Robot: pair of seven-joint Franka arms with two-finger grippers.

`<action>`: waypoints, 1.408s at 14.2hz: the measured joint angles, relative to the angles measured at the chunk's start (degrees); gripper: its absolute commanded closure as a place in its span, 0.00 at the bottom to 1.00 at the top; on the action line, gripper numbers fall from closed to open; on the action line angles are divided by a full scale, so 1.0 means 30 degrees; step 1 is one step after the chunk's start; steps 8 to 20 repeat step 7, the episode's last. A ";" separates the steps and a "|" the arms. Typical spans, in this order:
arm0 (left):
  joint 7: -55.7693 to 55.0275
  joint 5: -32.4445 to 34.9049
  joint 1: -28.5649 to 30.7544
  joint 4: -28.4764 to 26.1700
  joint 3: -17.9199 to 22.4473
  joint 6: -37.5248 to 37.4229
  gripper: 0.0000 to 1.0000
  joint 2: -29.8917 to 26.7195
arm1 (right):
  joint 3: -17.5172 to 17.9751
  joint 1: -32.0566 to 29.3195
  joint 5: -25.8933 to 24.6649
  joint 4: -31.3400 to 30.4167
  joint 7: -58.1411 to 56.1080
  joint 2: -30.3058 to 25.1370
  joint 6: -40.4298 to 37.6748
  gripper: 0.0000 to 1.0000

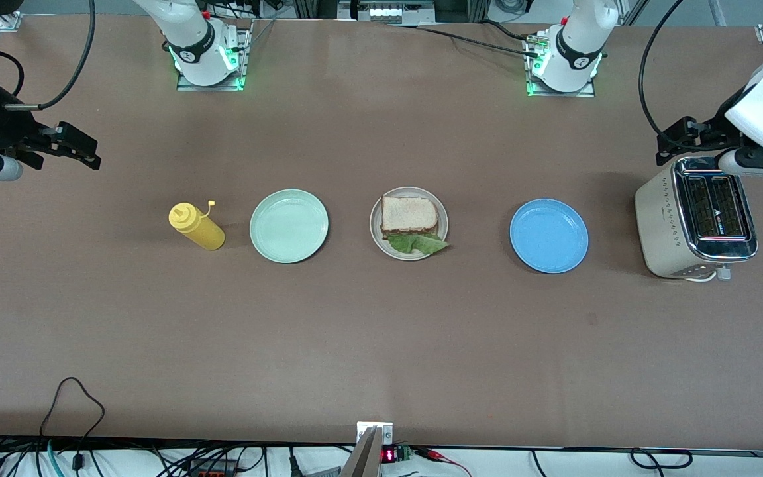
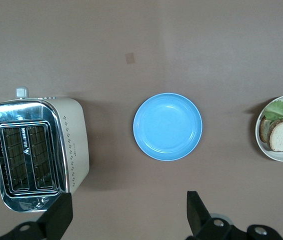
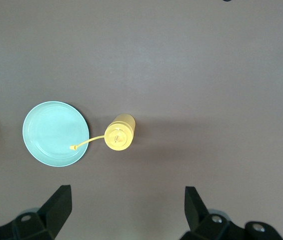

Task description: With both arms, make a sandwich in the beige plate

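**Claws withdrawn, sandwich assembled on the middle plate**

Left claw [image 2: 126, 215] hangs over the toaster [image 1: 696, 218] at the left arm's end of the surface [image 1: 381, 344], fingers spread wide and holding nothing. My right claw [image 3: 126, 212] hangs near the edge at the right arm's end, equally wide and empty. The sandwich [image 1: 410, 216] lies on the beige plate [image 1: 376, 232] at mid-surface, lettuce [image 1: 418, 244] protruding over the rim toward the front camera. The beige plate sits between the mint-green plate [image 1: 289, 225] and the blue plate [image 1: 548, 236], both bare; a yellow squeeze bottle [image 1: 197, 226] stands beside the mint-green plate. I judge the build complete. Good practice now: keep both claws high and well apart from the plates, so that nothing disturbs the stack.
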 measured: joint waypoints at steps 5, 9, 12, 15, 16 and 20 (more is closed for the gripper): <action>0.0000 0.0009 -0.0071 -0.0003 -0.0002 -0.0472 0.00 -0.0004 | 0.0000 -0.0014 -0.0007 0.0000 0.0000 0.0000 0.0008 0.00; 0.0000 0.0009 -0.0086 -0.0003 -0.0010 -0.0484 0.00 -0.0004 | 0.0000 -0.0015 -0.0008 0.0000 0.0000 0.0000 0.0008 0.00; 0.0000 0.0009 -0.0086 -0.0003 -0.0010 -0.0484 0.00 -0.0004 | 0.0000 -0.0015 -0.0008 0.0000 0.0000 0.0000 0.0008 0.00; 0.0000 0.0009 -0.0086 -0.0003 -0.0010 -0.0484 0.00 -0.0004 | 0.0000 -0.0015 -0.0008 0.0000 0.0000 0.0000 0.0008 0.00; 0.0000 0.0009 -0.0086 -0.0003 -0.0010 -0.0484 0.00 -0.0004 | 0.0000 -0.0015 -0.0008 0.0000 0.0000 0.0000 0.0008 0.00; 0.0000 0.0009 -0.0086 -0.0003 -0.0010 -0.0484 0.00 -0.0004 | 0.0000 -0.0015 -0.0008 0.0000 0.0000 0.0000 0.0008 0.00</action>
